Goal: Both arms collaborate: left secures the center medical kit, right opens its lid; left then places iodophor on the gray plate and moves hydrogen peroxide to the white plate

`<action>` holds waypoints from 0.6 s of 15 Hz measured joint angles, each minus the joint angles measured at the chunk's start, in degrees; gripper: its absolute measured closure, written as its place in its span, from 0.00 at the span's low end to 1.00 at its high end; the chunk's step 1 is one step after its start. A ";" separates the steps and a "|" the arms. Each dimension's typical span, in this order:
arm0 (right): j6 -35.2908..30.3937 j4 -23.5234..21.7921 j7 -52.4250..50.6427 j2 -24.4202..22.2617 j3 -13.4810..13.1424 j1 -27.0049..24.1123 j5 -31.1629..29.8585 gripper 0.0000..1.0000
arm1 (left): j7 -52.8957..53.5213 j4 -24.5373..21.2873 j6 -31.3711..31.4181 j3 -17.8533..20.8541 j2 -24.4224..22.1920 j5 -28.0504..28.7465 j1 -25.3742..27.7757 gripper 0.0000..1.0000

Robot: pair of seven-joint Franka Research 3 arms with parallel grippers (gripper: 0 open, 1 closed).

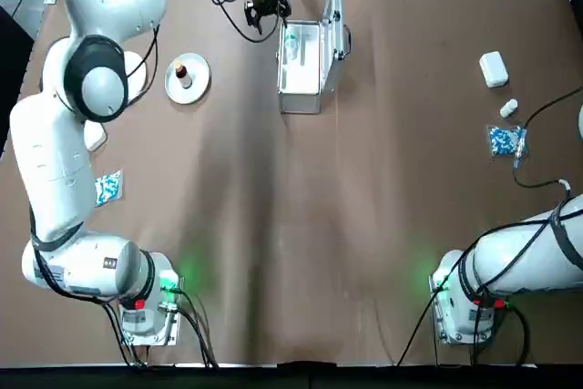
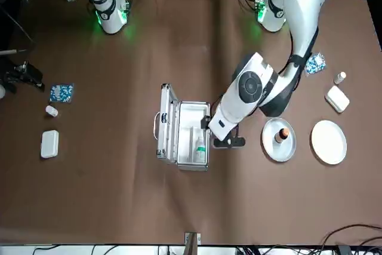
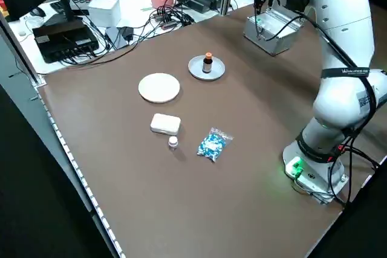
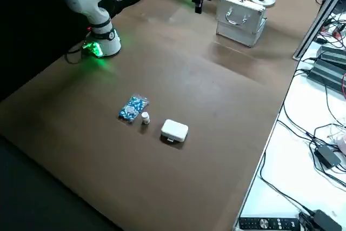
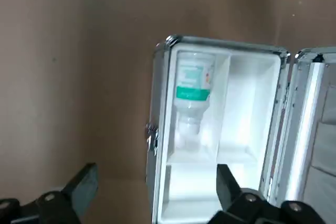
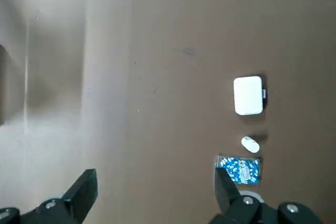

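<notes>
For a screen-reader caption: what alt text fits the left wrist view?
An open medical kit seen from above, the hydrogen peroxide bottle lying in one compartment, lid swung aside. The open left gripper hangs over it.

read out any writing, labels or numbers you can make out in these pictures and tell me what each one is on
None of it is legible.
Hydrogen peroxide in the open medical kit: teal band and a printed label, too blurred to read.
Left arm's band: small light lettering, too small to read.
Left arm's base: small sticker, unreadable.
Blue-and-white packets: print too small to read.
Iodophor on the gray plate: no readable label.
</notes>
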 joint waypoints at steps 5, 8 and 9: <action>0.00 -0.05 0.04 0.00 -0.01 0.00 0.00 0.01 | 0.18 0.03 5.48 5.07 0.80 1.37 -5.34 0.02; 0.01 -0.05 0.05 0.00 -0.02 -0.01 0.00 0.01 | 0.15 0.03 6.38 6.97 0.92 1.37 -7.58 0.14; 0.03 -0.05 0.06 0.00 -0.03 -0.02 0.00 0.01 | 0.14 0.03 6.44 7.15 1.09 1.37 -7.91 0.20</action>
